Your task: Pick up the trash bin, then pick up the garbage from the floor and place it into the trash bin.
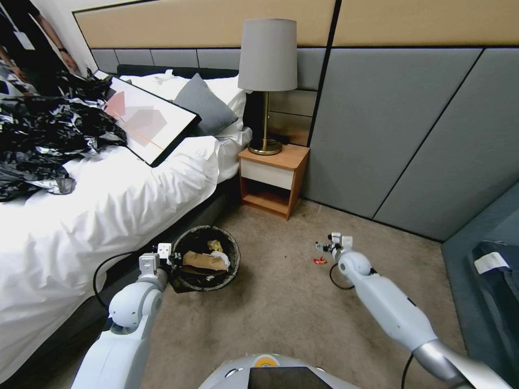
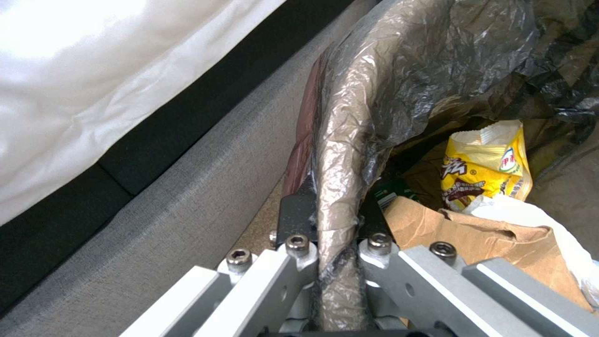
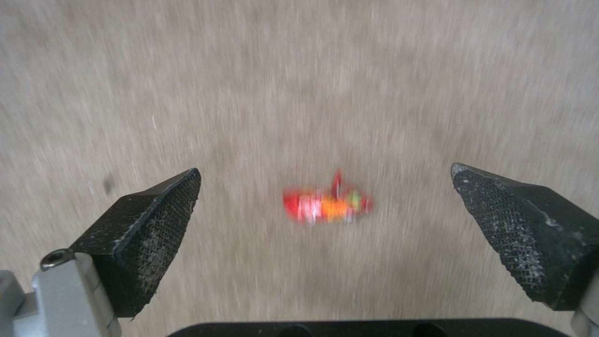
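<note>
The floor is a beige carpet (image 1: 281, 302). A bed (image 1: 108, 205) with white sheets stands on the left, with a grey pillow (image 1: 203, 105) and a framed picture (image 1: 148, 119) lying on it. Beside the bed is 1 wooden nightstand (image 1: 273, 178) carrying a lamp (image 1: 267, 81) with a grey shade. Grey padded panels (image 1: 389, 135) cover the wall behind.

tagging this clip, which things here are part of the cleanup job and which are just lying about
Job:
- bin, left gripper shut on its rim
- red wrapper on the carpet, right gripper open above it
- yellow wrapper and brown paper in the bin

Lying about:
- lamp
- nightstand
- black bags
- picture frame
</note>
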Robot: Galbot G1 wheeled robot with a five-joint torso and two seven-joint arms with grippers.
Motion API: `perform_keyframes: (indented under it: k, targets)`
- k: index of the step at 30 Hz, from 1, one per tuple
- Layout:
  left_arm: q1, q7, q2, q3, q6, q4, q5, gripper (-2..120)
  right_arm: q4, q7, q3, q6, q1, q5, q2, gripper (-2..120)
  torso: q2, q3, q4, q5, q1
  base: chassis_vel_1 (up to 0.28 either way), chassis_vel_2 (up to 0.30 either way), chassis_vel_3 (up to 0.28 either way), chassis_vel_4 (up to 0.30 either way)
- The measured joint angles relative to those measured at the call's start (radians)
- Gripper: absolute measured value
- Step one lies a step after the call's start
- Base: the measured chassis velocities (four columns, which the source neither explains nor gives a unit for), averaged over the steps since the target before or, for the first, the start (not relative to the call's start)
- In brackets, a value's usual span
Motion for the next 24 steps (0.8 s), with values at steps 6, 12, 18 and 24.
perform_keyframes:
  k: [6,12,18,24]
  targets:
    - [-0.002,0.000,-0.001,0.002,0.000,0.004,0.001,0,-0.021,-0.006,0.008,0.003,-0.022,-0.025,0.030,100,0.000,0.000,0.0001,-0.0002,0.000,0.000,0.000,0.000,0.000]
    - [-0.002,0.000,0.000,0.003,0.000,0.007,0.002,0,-0.093,-0.022,0.012,0.010,-0.013,-0.047,0.054,100,0.000,0.000,0.0000,0.0000,0.000,0.000,0.000,0.000,0.000]
    - [-0.001,0.000,-0.002,0.003,0.000,0.007,0.004,0,-0.184,-0.034,-0.015,0.016,0.038,-0.052,0.072,100,0.000,0.000,0.0002,-0.0001,0.000,0.000,0.000,0.000,0.000]
    - [0.001,0.000,-0.004,0.003,0.000,0.007,0.005,0,-0.281,-0.049,-0.044,0.022,0.103,-0.070,0.102,100,0.000,0.000,0.0001,-0.0001,0.000,0.000,0.000,0.000,0.000]
